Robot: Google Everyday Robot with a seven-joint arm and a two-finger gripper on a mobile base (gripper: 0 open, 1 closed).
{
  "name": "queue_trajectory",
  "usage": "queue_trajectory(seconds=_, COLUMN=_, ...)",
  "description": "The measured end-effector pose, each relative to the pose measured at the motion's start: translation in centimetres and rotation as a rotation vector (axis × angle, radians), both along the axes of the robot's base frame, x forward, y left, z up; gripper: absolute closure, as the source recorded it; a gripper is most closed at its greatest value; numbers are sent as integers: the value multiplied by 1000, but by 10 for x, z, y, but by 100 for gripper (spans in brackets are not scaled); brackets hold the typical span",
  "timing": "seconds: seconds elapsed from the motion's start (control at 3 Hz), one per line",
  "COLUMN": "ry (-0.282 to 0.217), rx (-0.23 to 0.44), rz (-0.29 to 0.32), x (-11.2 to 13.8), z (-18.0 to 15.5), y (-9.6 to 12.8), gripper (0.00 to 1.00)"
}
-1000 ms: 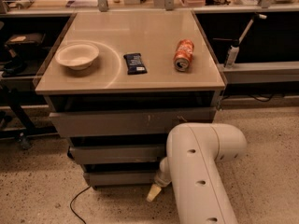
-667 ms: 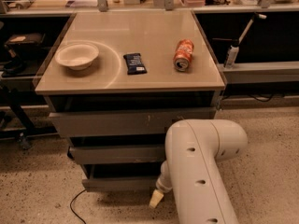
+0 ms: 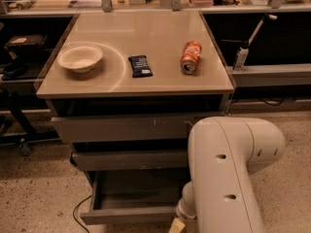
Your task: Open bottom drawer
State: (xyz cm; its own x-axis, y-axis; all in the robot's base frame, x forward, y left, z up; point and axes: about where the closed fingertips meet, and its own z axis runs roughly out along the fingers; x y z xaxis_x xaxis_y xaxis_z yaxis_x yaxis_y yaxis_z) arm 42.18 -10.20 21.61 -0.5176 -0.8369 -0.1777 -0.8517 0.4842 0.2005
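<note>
1. Since the earlier frames, the bottom drawer (image 3: 131, 215) has slid well out. Its shallow tray now shows beneath the middle drawer (image 3: 131, 160).
2. Camera view: the claw (image 3: 177, 225) sits low at the right end of that handle-less front, just below the white arm (image 3: 228, 174). It is probably placed there to drag the front outward. I cannot tell whether it is wide or narrow.
3. On the surface (image 3: 146, 33) above, a bowl (image 3: 80, 58), a dark snack bar (image 3: 140, 66) and a tipped orange can (image 3: 190, 57) lie well apart.

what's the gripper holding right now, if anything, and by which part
Cannot be told: the gripper is at the front right end of the open bottom drawer, mostly hidden behind the arm.
</note>
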Motion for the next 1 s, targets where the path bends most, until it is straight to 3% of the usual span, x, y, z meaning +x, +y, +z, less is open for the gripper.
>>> queue_trajectory(seconds=0.33, ry=7, rx=-1, rz=4, x=-4, z=0, y=0, gripper=0)
queue_trajectory(seconds=0.67, ry=2, rx=18, rz=36, x=10, z=-16, y=16, gripper=0)
queue_trajectory(seconds=1.0, ry=43, rx=19, rz=79, x=11, z=-46, y=28, gripper=0)
